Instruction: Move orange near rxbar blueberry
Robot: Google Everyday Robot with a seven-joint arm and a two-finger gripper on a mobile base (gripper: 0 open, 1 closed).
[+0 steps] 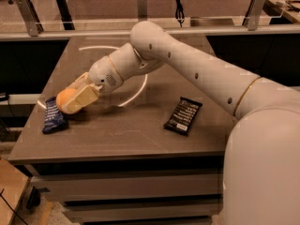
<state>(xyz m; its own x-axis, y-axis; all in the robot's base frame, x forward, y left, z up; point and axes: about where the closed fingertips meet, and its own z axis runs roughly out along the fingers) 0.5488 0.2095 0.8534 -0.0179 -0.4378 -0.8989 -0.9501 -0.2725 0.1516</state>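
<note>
Claw [70, 100] opening to release orange [64, 97], at 9 o'clock of surface [140, 128], hovering just over 1 o'clock end of rxbar blueberry [53, 119], likely lined up for set-down beside it.
</note>
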